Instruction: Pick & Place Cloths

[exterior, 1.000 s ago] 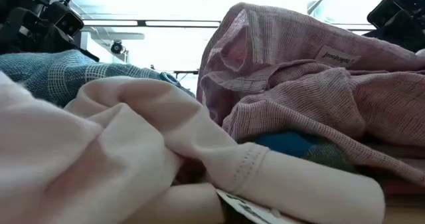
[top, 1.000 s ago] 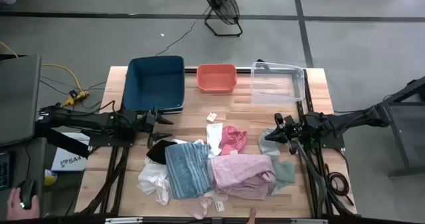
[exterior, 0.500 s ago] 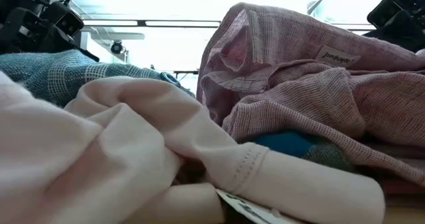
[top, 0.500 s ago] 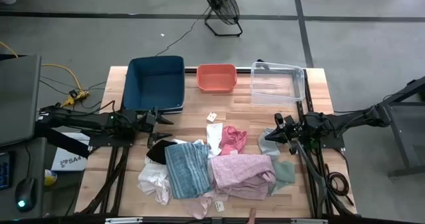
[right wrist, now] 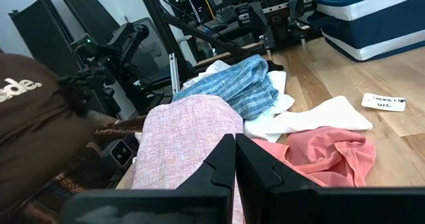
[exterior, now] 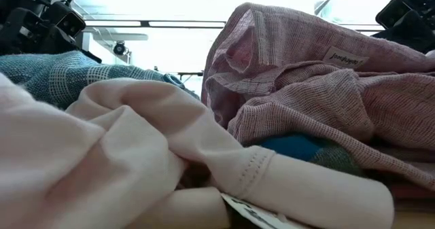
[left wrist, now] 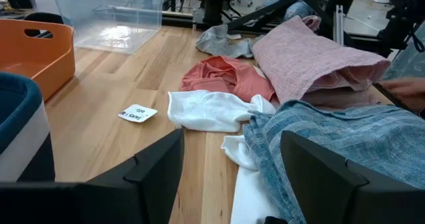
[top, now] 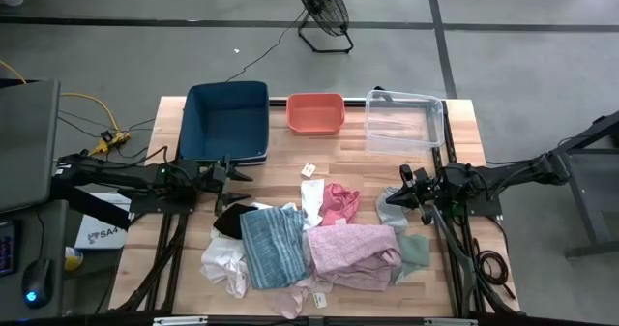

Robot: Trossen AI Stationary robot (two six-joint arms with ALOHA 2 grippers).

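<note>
The cloths (top: 309, 244) are lying in a loose heap on the wooden table (top: 464, 123), all on the near side of the orange bin (top: 315, 113). In that heap, the teal striped cloth (top: 273, 247) is spreading out on the left, the pink woven cloth (top: 352, 251) is sitting just right of it, and the coral cloth (top: 338, 202) and a white cloth (top: 311, 198) are lying between those two and the orange bin. A black cloth (top: 228, 220) is peeking out at the heap's left edge, and a grey cloth (top: 389, 208) is lying at its right edge.

The left gripper (top: 235, 174) is hovering near the front of the blue bin (top: 224, 119), left of the orange bin, with its fingers (left wrist: 159, 159) standing apart and gripping nothing; the teal striped cloth is lying just ahead of them. The right gripper (top: 400, 186) is waiting in front of the clear bin (top: 404, 120), right of the orange bin, close to the grey cloth, with its fingers (right wrist: 219, 163) pressed together and empty.

A small paper tag (top: 309, 170) is lying on bare wood between the orange bin and the white cloth.
</note>
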